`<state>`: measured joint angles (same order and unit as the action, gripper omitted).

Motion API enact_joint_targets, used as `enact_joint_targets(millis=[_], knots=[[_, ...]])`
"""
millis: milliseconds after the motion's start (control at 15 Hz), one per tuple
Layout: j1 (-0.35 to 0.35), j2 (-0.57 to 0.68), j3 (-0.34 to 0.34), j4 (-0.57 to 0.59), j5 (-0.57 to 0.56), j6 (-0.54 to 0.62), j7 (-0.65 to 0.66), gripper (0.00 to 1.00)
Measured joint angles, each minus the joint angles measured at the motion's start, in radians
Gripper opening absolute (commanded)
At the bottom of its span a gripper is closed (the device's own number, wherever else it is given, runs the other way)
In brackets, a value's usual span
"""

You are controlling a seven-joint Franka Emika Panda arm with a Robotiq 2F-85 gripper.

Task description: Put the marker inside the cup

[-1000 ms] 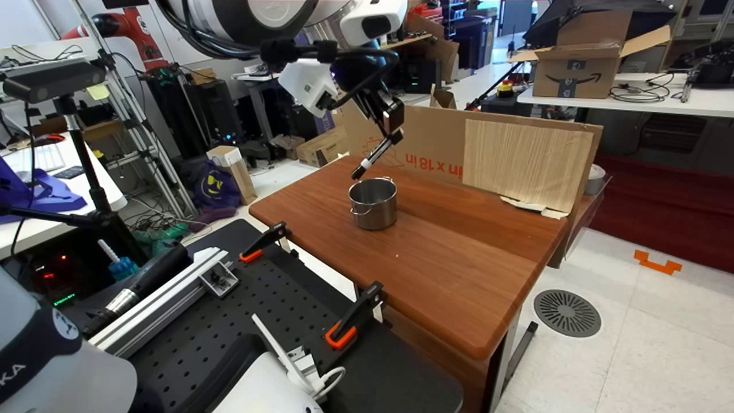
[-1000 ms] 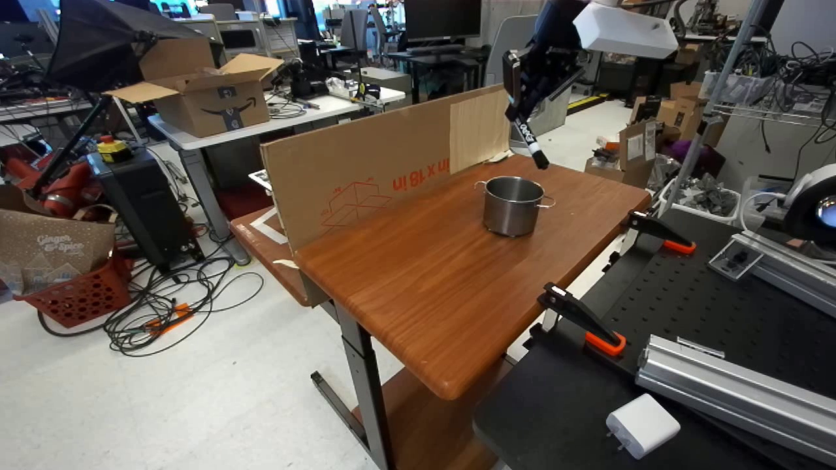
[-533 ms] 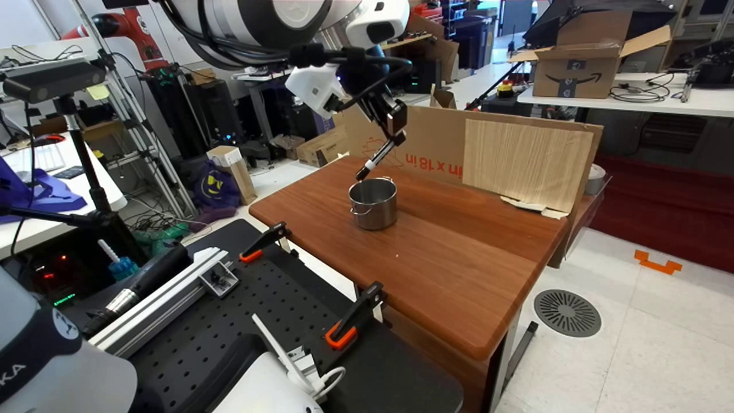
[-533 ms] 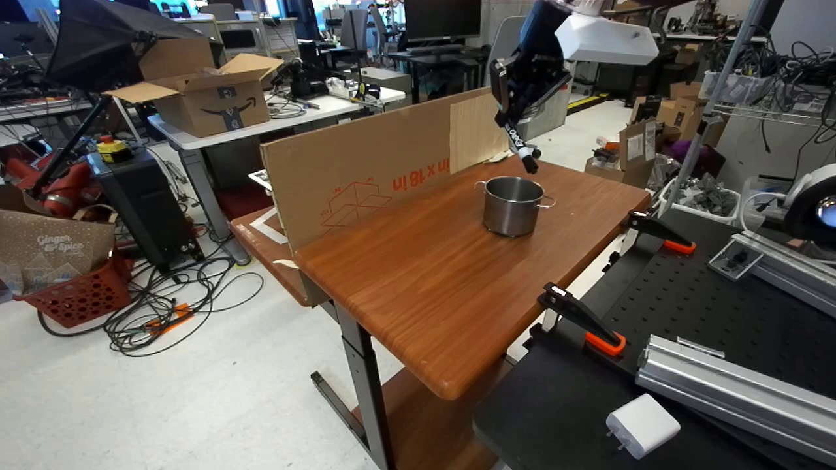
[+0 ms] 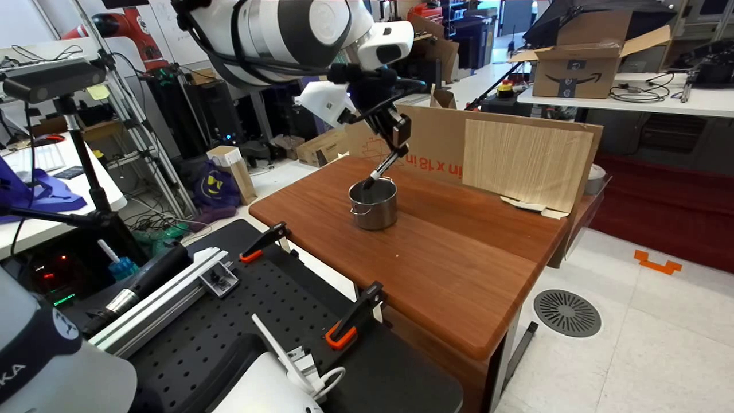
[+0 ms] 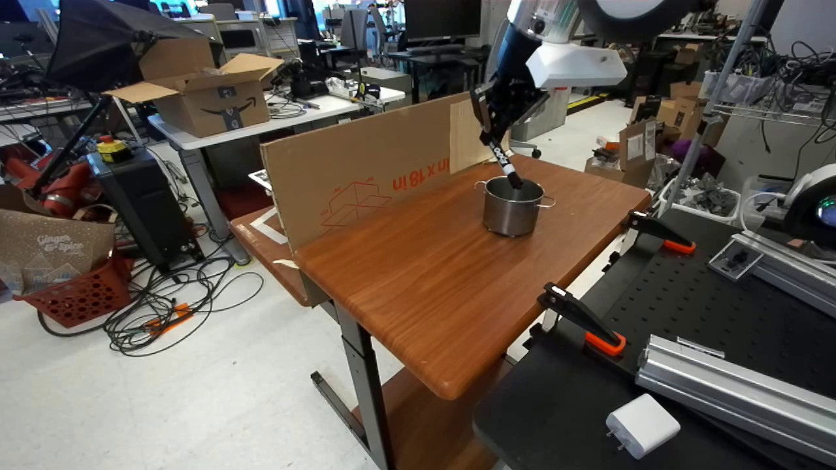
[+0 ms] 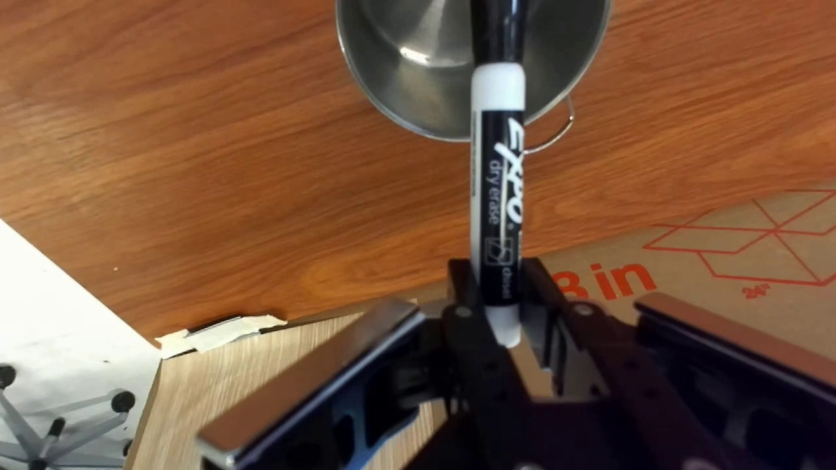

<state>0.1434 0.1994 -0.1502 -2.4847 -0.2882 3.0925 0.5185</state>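
Hand (image 7: 498, 287) clasping marker (image 7: 499, 196), tip (image 6: 515, 181) within cup (image 6: 511, 217) rim (image 6: 513, 200)

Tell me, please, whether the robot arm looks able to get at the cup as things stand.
Likely yes: the fingers grip the marker, its lower end slanting down at the open mouth of the cup, and nothing else shows over the opening, so a little lowering may suffice.

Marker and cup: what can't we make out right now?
Black cap of the marker: tip cut off by the top edge in the wrist view.
Cup: partly cut off by that same edge; floor hidden by its near wall in both exterior views.
Marker's rear end: hidden by the end effector in both exterior views.
Cap touching cup or not: can't tell, too small and dark in both exterior views.
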Motion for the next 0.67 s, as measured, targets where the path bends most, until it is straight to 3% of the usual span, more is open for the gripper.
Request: enact_joint_targets(millis=[333, 667], knots=[[0.065, 0.037, -0.051, 0.007, -0.019, -0.001, 0.011, 0.05], [0.081, 0.046, -0.064, 0.007, -0.019, -0.005, 0.011, 0.05]])
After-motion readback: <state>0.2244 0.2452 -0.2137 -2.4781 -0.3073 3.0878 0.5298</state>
